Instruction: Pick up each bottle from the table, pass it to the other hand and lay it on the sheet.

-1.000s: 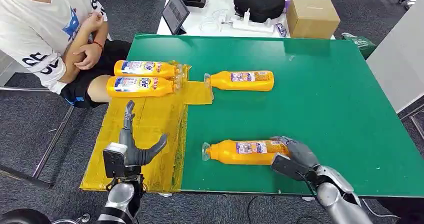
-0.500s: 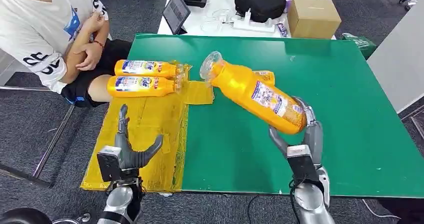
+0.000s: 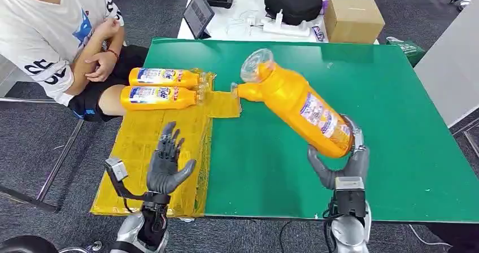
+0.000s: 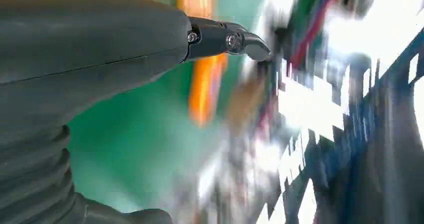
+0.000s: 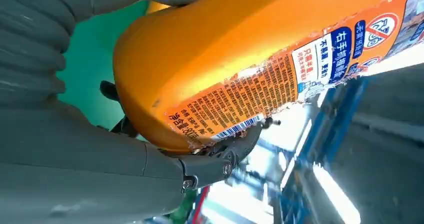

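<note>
The right hand grips an orange bottle by its base, tilted above the green surface; the left hand hovers empty, fingers spread, over the yellow sheet

Right hand lifted bottle off table; left hand shifted, palm turned.

You are looking down on a green surface over dark grey carpet; behind it a white table carries a black bag, a cardboard box and a tablet; a person sits at the left.
</note>
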You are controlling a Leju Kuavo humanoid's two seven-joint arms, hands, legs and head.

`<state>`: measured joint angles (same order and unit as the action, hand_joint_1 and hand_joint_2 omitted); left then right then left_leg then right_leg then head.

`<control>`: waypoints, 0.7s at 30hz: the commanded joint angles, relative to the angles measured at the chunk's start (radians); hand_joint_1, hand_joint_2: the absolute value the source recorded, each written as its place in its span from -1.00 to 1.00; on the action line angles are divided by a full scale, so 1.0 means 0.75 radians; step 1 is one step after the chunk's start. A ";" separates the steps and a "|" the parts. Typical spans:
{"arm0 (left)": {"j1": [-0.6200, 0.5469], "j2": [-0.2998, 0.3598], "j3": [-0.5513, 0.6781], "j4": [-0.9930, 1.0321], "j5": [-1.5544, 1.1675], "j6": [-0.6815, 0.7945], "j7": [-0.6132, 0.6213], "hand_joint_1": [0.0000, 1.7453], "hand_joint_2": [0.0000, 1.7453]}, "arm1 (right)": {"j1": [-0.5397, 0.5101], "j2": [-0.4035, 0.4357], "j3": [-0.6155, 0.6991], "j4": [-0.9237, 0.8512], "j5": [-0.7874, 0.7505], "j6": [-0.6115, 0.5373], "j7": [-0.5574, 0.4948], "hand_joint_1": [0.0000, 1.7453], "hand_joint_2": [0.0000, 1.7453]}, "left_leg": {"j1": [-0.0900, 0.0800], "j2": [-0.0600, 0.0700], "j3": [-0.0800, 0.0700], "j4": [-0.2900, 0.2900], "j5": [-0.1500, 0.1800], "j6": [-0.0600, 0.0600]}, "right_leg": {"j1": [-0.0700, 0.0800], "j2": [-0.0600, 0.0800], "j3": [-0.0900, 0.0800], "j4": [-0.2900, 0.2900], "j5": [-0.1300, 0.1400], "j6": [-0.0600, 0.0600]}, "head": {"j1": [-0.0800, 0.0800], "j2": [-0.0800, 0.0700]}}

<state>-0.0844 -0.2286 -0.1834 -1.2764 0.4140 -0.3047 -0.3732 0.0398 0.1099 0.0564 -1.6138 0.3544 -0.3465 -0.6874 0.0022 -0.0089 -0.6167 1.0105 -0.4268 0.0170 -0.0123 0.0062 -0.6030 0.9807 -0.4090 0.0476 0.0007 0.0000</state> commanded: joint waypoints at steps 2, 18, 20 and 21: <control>-0.015 0.142 -0.215 0.098 0.138 -0.196 0.038 -1.00 1.00 | -0.073 0.024 0.234 0.330 -0.010 0.012 -0.014 1.00 1.00 | 0.000 0.003 0.005 -0.002 -0.001 -0.001 | 0.001 0.002 0.003 -0.002 0.000 -0.001 | 0.000 0.000; -0.044 0.128 -0.250 0.116 0.129 -0.123 0.029 -1.00 1.00 | -0.141 0.097 0.507 0.741 -0.027 0.059 -0.014 1.00 1.00 | 0.002 0.003 0.008 -0.002 -0.002 -0.002 | 0.003 0.002 0.007 -0.003 -0.001 -0.003 | 0.000 0.000; -0.046 0.114 -0.242 0.101 0.111 -0.085 0.022 -1.00 1.00 | -0.154 0.114 0.539 0.802 -0.022 0.071 -0.014 1.00 1.00 | 0.003 0.003 0.006 -0.001 -0.002 -0.001 | 0.003 0.003 0.005 -0.002 0.000 -0.002 | 0.000 0.000; -0.048 0.109 -0.240 0.094 0.099 -0.062 0.021 -1.00 1.00 | -0.160 0.120 0.552 0.835 -0.008 0.067 -0.014 1.00 1.00 | 0.003 0.004 0.009 -0.002 -0.003 -0.001 | 0.003 0.003 0.007 -0.003 -0.001 -0.003 | 0.000 0.000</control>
<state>-0.0831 -0.1564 -0.3445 -1.2421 0.5218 -0.4192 -0.3483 -0.0059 0.1740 0.3495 -1.2386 0.3445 -0.3048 -0.6950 0.0034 -0.0090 -0.6167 1.0104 -0.4267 0.0168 -0.0111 0.0063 -0.6035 0.9807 -0.4091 0.0474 0.0004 0.0000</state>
